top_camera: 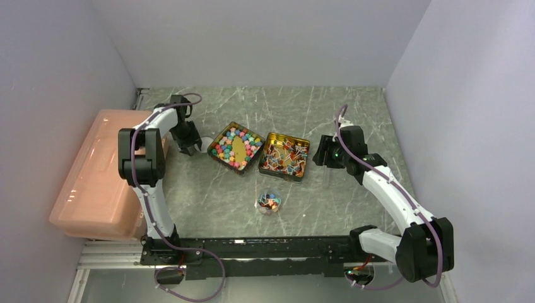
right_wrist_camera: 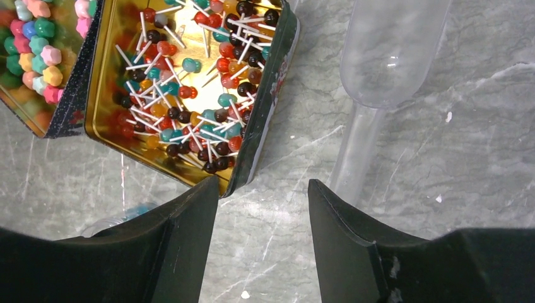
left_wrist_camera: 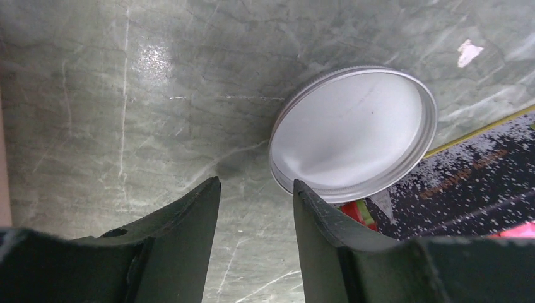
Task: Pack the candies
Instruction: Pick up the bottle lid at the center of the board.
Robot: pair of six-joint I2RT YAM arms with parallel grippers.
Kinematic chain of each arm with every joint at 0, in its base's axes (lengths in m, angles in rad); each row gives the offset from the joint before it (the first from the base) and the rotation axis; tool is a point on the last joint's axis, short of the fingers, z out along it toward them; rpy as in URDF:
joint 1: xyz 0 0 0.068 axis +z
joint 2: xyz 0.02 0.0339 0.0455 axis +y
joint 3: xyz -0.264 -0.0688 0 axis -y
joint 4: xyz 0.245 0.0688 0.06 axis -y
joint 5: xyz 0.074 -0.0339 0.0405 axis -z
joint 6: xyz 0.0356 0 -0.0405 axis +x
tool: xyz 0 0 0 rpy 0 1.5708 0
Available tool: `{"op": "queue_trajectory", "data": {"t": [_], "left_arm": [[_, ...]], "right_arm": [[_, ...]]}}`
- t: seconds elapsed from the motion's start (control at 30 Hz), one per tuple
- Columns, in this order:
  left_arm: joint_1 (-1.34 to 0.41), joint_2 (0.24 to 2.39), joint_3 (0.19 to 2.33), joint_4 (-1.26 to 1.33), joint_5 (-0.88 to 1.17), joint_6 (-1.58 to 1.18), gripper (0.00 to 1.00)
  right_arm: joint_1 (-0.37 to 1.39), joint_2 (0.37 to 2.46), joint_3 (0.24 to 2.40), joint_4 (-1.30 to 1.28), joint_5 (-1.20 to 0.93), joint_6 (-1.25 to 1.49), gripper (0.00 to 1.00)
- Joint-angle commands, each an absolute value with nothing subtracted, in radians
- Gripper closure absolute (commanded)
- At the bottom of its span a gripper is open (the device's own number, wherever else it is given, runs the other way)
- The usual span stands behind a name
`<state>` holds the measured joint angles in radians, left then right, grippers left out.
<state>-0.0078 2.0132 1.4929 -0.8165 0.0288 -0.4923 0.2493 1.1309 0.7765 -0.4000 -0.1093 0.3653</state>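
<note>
On the grey stone table [top_camera: 340, 113], one square gold metal tin [top_camera: 219, 137] holds colourful little lump candies [top_camera: 235, 146]. The second gold tin [right_wrist_camera: 104, 88] holds tiny round candies on white sticks [right_wrist_camera: 189, 95], sticks pointing every way. The left gripper [left_wrist_camera: 255, 186] and right gripper [right_wrist_camera: 262, 183] have fingers apart, holding nothing.

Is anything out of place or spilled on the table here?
Nothing is spilled. One oddity: a white lid lies loose on the table beside the left tin, well apart from the small jar.
</note>
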Motion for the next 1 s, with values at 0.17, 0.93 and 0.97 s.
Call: {"op": "queue_trajectory", "data": {"t": [0.17,0.93,0.97], "left_arm": [[-0.003,2.062,1.557,-0.827,0.013,-0.502,0.49],[0.025,2.095,1.590,-0.815,0.028,-0.469,1.00],[0.027,2.087,1.586,-0.813,0.031,-0.468,1.00]], "right_arm": [[0.245,1.113,0.766,-0.348,-0.129,0.353,0.42],[0.247,1.104,0.765,-0.354,-0.148,0.355,0.42],[0.246,1.102,0.765,-0.353,-0.151,0.358,0.41]]}}
